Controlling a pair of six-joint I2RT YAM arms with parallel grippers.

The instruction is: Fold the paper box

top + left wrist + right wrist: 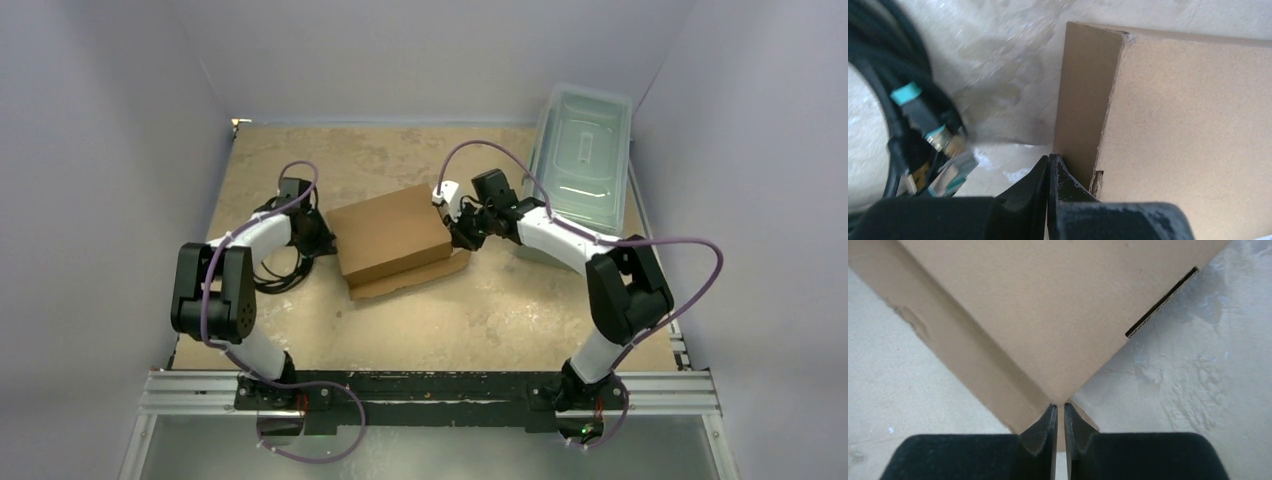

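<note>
The paper box (390, 235) is brown cardboard, folded into a shallow closed shape in the middle of the table, with a flat flap (410, 278) sticking out under its near side. My left gripper (322, 235) is at the box's left wall. In the left wrist view this gripper (1049, 157) is shut, its tips against the foot of the upright side panel of the box (1188, 125), with nothing between them. My right gripper (458, 235) is at the box's right corner. Its jaws (1058, 406) stand a narrow slit apart, tips touching the corner of the top panel (1048, 305).
A clear plastic lidded bin (583, 155) stands at the back right, just behind the right arm. Black cables with teal plugs (908, 110) lie on the table left of the left gripper. Grey walls enclose the table on three sides.
</note>
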